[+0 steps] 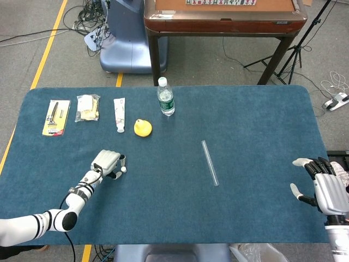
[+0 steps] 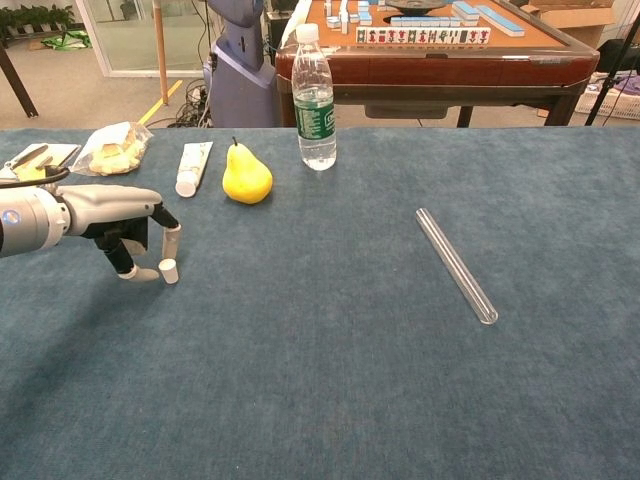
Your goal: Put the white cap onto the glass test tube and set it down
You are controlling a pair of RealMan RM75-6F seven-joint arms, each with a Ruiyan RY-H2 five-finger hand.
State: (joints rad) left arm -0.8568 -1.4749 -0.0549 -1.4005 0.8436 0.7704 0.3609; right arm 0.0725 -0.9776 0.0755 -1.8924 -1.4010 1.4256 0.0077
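The small white cap (image 2: pixel 168 270) stands on the blue cloth at the left, also seen in the head view (image 1: pixel 124 169). My left hand (image 2: pixel 118 225) hovers low over it with fingers pointing down; the cap is between the thumb and finger tips, and the cap is not lifted. The glass test tube (image 1: pixel 209 162) lies empty on the cloth right of centre, seen diagonally in the chest view (image 2: pixel 456 263), far from both hands. My right hand (image 1: pixel 324 188) is held above the table's right edge, fingers spread and empty.
Along the far side lie a water bottle (image 1: pixel 166 97), a yellow pear (image 1: pixel 143 127), a white tube of paste (image 1: pixel 119 114), a snack bag (image 1: pixel 88 107) and a carded tool (image 1: pixel 56 117). A wooden table (image 1: pixel 223 22) stands beyond.
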